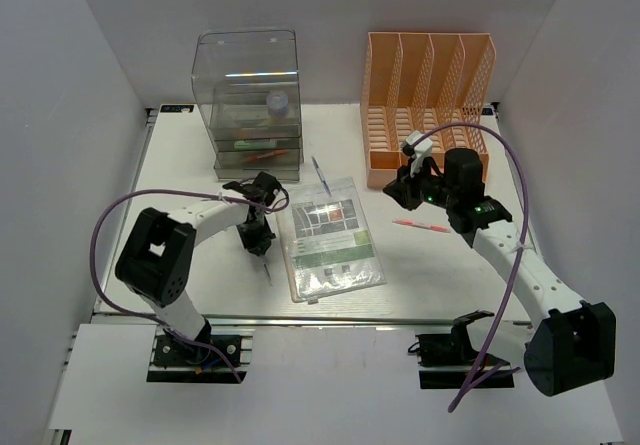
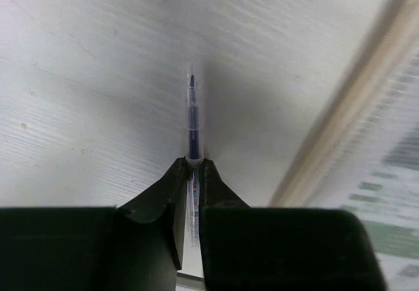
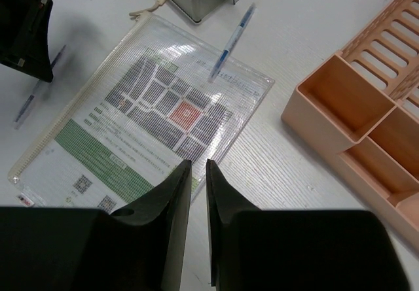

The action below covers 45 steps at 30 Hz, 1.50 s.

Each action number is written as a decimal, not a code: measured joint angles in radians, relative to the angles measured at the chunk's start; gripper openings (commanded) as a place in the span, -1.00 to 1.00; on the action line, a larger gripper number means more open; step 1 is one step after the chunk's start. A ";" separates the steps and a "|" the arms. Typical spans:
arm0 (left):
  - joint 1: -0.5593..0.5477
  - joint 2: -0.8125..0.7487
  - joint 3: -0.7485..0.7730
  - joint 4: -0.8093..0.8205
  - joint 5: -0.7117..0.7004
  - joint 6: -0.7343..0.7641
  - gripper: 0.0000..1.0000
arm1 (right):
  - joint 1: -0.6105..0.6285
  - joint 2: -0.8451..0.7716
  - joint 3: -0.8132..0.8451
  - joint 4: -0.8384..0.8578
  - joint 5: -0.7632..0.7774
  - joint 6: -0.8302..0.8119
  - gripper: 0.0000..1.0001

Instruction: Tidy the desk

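The white desk (image 1: 190, 165) holds loose stationery. My left gripper (image 1: 258, 243) is low over the desk, left of a clear zip pouch (image 1: 330, 237) that holds a printed sheet. In the left wrist view the left gripper (image 2: 194, 163) is shut on a clear pen with blue ink (image 2: 192, 121), which points away along the desk surface. My right gripper (image 1: 405, 191) hovers in front of the orange file rack (image 1: 428, 105). In the right wrist view the right gripper (image 3: 198, 165) is shut and empty above the pouch's edge (image 3: 144, 121).
A blue pen (image 1: 320, 175) lies at the pouch's far edge; it also shows in the right wrist view (image 3: 232, 39). A pink pen (image 1: 422, 226) lies right of the pouch. The clear drawer box (image 1: 250, 105) stands at the back left. A metal rail (image 1: 330, 320) runs along the front edge.
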State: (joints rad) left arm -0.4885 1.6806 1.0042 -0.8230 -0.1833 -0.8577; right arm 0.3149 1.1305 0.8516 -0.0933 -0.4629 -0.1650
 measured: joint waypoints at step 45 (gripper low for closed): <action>0.273 0.219 0.420 0.382 -0.026 -0.878 -1.00 | -0.099 0.023 -0.022 -0.092 -0.109 -0.342 -1.00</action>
State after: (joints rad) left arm -0.2153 1.8992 1.4242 -0.4412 -0.2089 -1.7355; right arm 0.2157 1.1538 0.8299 -0.1852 -0.5724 -0.5068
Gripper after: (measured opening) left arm 0.130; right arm 0.114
